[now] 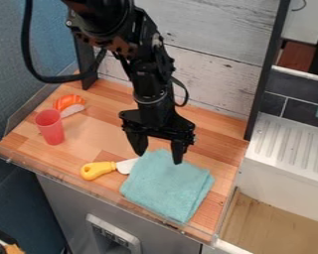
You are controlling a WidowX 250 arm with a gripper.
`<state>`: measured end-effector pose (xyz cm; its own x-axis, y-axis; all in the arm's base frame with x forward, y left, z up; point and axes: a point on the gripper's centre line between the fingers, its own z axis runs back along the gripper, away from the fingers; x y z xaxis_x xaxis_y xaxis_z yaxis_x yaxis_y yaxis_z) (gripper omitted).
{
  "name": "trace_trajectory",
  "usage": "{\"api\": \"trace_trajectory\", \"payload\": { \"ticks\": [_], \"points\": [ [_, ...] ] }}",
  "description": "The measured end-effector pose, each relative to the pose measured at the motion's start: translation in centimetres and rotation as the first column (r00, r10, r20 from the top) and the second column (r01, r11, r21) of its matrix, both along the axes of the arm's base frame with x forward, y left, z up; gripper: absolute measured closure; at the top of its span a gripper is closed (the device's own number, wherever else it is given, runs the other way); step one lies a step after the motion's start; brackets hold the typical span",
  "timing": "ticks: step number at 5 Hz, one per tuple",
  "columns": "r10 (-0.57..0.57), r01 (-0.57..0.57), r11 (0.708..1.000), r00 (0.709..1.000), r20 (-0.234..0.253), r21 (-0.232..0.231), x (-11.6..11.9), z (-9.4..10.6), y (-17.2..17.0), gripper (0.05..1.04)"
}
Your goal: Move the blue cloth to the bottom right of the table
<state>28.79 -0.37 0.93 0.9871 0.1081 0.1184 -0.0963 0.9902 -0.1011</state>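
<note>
The folded blue cloth (167,186) lies immediately right of the yellow-handled knife (107,167), the gripper (160,150) parted and empty to the knife's upper right; bottom-right placement appears nearly complete, perhaps wanting a slight shift farther from the knife.

One camera looks slantwise down on the counter (211,141).

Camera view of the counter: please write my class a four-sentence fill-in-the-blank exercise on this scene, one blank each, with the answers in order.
1. The blue cloth lies ____ in layers, not spread out.
2. The tool beside it has a ____ handle.
3. The red cup stands ____, not on its side.
4. The claw over the cloth is ____, not shut.

Missing words: folded; yellow; upright; open.
</note>
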Motion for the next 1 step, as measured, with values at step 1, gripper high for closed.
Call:
{"api": "trace_trajectory", "payload": {
  "ticks": [1],
  "points": [
    [0.002,-0.002,1.0,1.0,0.002,0.001,0.04,0.07,0.1,0.083]
  ]
}}
